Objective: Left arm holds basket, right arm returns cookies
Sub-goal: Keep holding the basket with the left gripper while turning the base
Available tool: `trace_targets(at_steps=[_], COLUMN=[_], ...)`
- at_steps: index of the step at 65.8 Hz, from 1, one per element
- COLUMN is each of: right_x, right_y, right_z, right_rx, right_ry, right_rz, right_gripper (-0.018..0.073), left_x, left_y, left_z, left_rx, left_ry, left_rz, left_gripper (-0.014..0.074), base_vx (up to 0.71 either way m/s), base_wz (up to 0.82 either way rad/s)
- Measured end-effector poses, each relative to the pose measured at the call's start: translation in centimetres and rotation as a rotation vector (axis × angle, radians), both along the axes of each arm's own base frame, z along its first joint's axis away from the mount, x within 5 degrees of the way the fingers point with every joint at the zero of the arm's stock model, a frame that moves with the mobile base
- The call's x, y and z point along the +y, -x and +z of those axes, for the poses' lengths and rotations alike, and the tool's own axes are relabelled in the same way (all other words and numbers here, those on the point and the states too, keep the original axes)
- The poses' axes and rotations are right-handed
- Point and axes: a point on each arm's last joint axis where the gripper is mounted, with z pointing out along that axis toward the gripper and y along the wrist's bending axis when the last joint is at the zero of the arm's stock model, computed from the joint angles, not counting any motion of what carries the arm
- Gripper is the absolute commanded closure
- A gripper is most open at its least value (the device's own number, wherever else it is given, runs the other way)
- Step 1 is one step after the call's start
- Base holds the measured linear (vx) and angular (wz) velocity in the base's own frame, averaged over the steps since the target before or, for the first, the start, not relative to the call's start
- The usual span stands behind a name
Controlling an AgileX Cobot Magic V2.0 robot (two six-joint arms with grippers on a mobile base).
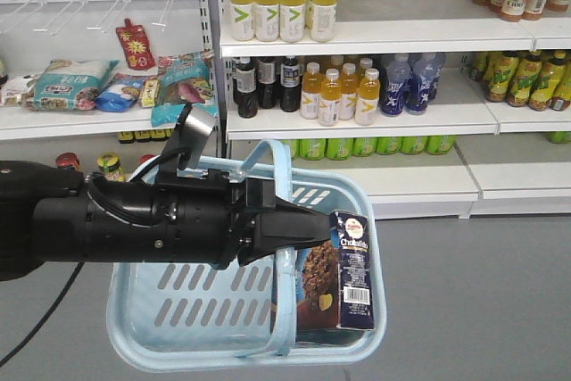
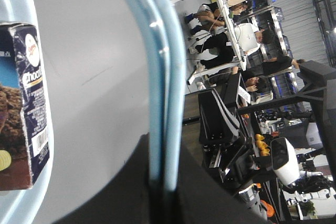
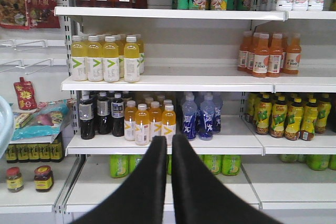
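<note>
Cookies [image 1: 343, 274]: dark carton standing upright inside the basket, against its wall at 4 o'clock in the front view.
Basket [image 1: 178, 332]: light blue, hanging by its hoop handle [image 1: 284, 167] above the grey floor [image 1: 482, 301].
Left gripper [image 1: 299, 236]: reaches in from 9 o'clock, fingers clamped on the hoop handle.
Right gripper [image 3: 170, 142]: fingers pressed together with nothing between them, pointing to 12 o'clock at the drink shelves [image 3: 173, 83].

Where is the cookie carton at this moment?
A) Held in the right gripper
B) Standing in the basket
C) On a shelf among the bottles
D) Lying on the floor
B: the front view shows the carton standing upright inside the basket, and the right gripper holds nothing.
</note>
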Motion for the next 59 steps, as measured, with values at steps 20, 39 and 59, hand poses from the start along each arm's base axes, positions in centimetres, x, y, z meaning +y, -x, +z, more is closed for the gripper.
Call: trace_targets(at_steps=[20,39,59], right_x=[0.00,0.00,0.00], right_y=[0.00,0.00,0.00], right_z=[0.00,0.00,0.00], right_rx=[0.000,0.000,0.000], right_ry=[0.000,0.000,0.000], right_rz=[0.000,0.000,0.000], right_gripper=[0.0570,0.0570,0.0570], left_x=[0.02,0.02,0.02], left_y=[-0.06,-0.07,-0.06], left_z=[-0.03,-0.03,-0.02], left_rx=[-0.002,-0.001,-0.001], left_ry=[-0.004,-0.004,-0.003], left_rz=[0.006,0.007,0.007], left_gripper=[0.0599,0.0599,0.0599], base_vx=[0.37,0.26,0.21], base_wz=[-0.32,-0.81,-0.86])
